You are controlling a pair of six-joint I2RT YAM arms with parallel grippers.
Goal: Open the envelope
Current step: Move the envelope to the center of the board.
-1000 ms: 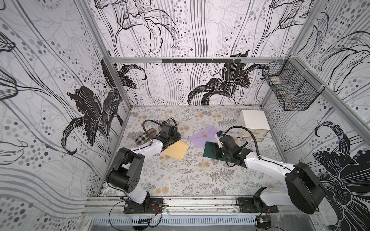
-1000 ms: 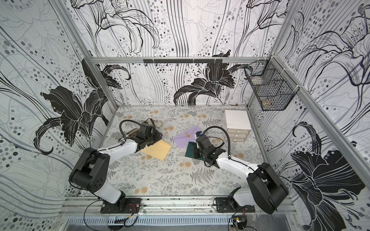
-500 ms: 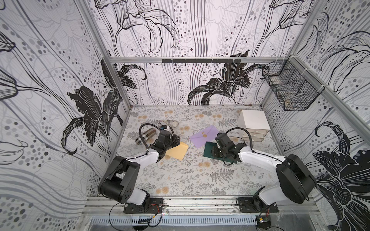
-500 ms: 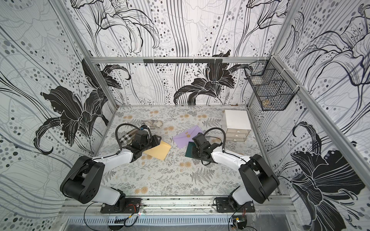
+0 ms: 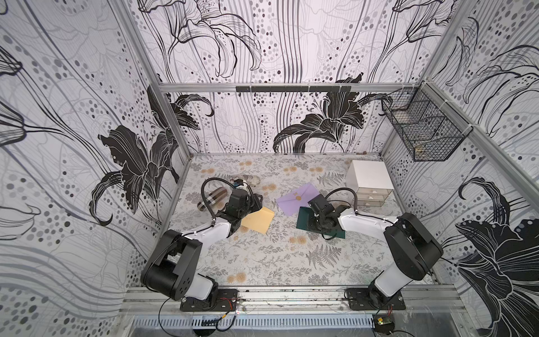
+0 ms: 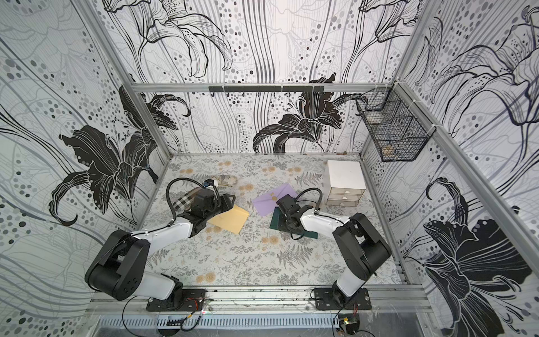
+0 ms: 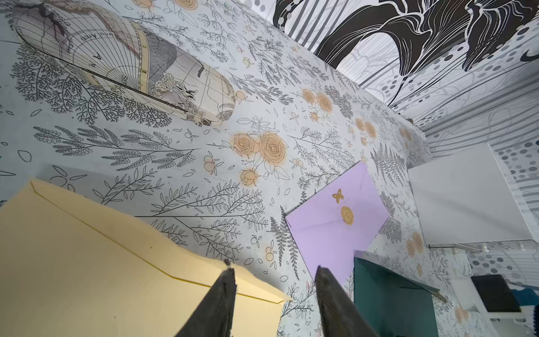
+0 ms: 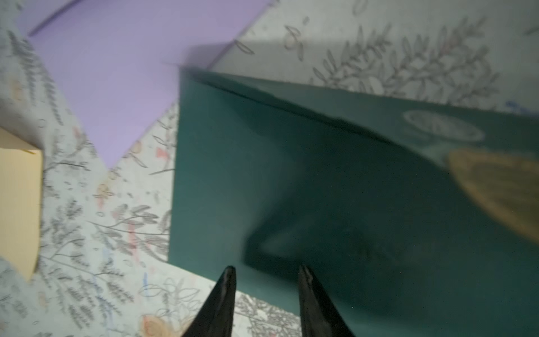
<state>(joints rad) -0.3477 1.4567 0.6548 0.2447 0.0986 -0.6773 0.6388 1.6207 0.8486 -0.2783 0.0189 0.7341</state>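
Observation:
Three envelopes lie on the floral table. The yellow envelope [image 5: 258, 223] [image 6: 230, 218] [image 7: 87, 262] has my left gripper [image 5: 258, 207] [image 7: 274, 270] open at its far corner, one finger over the flap edge and one over bare table. The purple envelope [image 5: 294, 200] [image 7: 329, 230] carries a gold seal and lies flat. The dark green envelope [image 5: 304, 220] [image 8: 350, 189] has my right gripper [image 5: 318, 224] [image 8: 265, 270] open over its near edge, holding nothing. The right wrist view is blurred.
A plaid case [image 5: 213, 197] and a map-printed case [image 5: 248, 181] [image 7: 125, 64] lie behind the left gripper. A white drawer unit [image 5: 369, 181] stands at the back right. A wire basket [image 5: 420, 128] hangs on the right wall.
The left gripper has hardly moved and is above the yellow envelope's corner. The right arm has drawn its elbow in; the right gripper stays over the green envelope.

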